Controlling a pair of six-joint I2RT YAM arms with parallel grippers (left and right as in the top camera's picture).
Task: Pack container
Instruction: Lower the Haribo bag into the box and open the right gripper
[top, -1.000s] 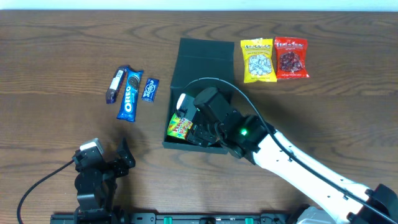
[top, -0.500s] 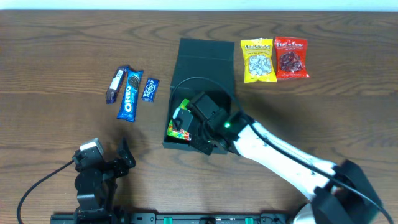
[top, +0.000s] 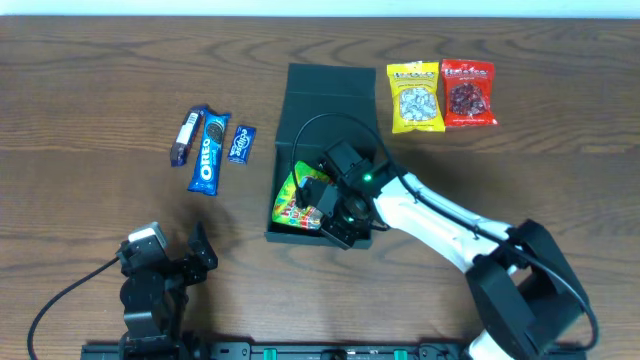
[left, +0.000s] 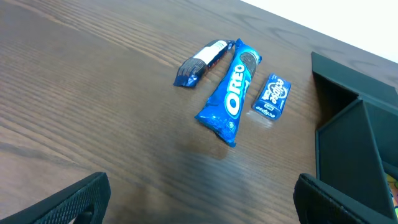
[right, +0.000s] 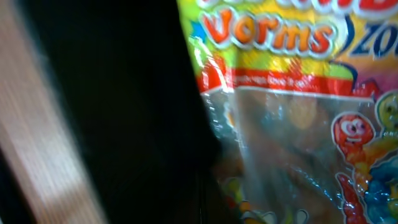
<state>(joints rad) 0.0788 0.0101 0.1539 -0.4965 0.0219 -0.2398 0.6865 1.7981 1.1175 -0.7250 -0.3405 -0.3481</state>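
The right gripper (top: 325, 205) reaches down into the open container (top: 325, 100), a dark green box at mid-table with its flap lid laid back toward the far edge. The gripper's tip is right at a bright bag of gummy worms (top: 295, 195) lying inside the box by its left wall. The right wrist camera is filled by the bag's print and clear window beside the dark wall. The gripper's dark fingertips show there, together at the bottom middle, but whether it grips the bag or stands apart cannot be told.

Right of the lid, a yellow snack bag (top: 416, 98) and a red snack bag (top: 468, 93) lie side by side on the wooden table (top: 80, 80). Left of the box, three packs lie close together: a small blue pack (top: 241, 143) nearest the box, then an Oreo pack (top: 208, 153), then a dark bar wrapper (top: 185, 135).

The left gripper (left: 202, 199) is at the near left of the table, well apart from the box, its fingers spread wide over bare wood.
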